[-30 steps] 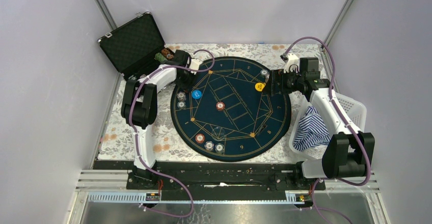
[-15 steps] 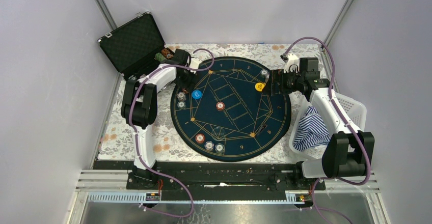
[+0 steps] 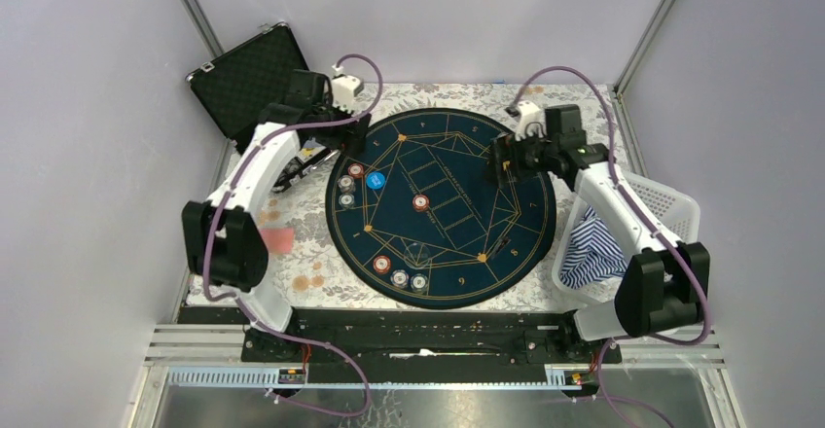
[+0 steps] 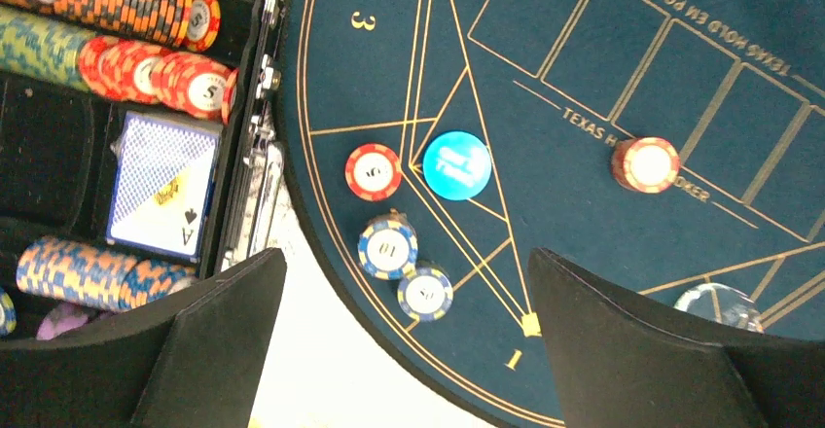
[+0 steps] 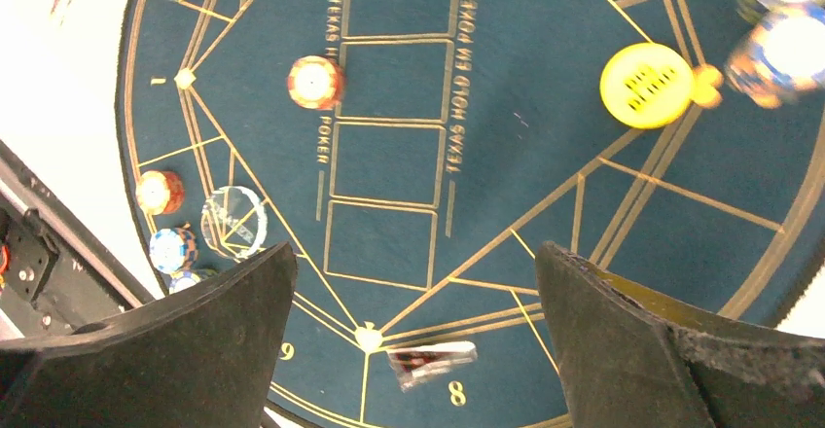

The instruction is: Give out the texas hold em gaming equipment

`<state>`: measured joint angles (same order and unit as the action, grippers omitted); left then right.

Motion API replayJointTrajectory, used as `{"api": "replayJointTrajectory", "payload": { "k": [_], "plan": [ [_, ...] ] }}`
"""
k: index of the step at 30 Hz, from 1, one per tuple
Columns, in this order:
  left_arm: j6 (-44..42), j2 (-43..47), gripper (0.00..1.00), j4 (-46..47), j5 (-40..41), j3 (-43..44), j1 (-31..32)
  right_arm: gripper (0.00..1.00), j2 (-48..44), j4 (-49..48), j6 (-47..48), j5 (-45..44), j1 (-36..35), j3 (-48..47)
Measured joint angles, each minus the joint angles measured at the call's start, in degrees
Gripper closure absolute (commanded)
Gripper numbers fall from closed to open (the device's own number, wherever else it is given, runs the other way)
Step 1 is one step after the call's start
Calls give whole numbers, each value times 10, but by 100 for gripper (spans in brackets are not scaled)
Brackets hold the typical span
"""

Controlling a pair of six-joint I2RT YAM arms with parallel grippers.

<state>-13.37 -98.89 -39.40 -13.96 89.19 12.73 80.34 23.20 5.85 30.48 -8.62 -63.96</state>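
Left gripper stands wide open and empty over the mat edge. Lower centre of its view lie a red chip, blue button and two blue chips, apparently one seat's allotment. Stock chips remain in the case, upper left. Right gripper is likewise open, empty.

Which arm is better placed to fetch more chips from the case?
Probably left: the left gripper hangs open beside the black case, chip rows in its view; the right gripper is across the mat, by the yellow button.
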Motion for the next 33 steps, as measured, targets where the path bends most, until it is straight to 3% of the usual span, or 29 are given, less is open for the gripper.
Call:
{"api": "replayJointTrajectory", "payload": {
  "k": [6, 18, 33],
  "plan": [
    [26, 86, 1, -8, -45, -60, -44, 0, 70, 17, 21, -41, -103, -81],
    [60, 143, 1, -14, -88, -141, -96, 2, 258, 17, 38, -144, -250, -195],
    [77, 151, 1, -8, -114, -141, -110, 20, 386, 18, 28, -215, -315, -251]
  ]
}}
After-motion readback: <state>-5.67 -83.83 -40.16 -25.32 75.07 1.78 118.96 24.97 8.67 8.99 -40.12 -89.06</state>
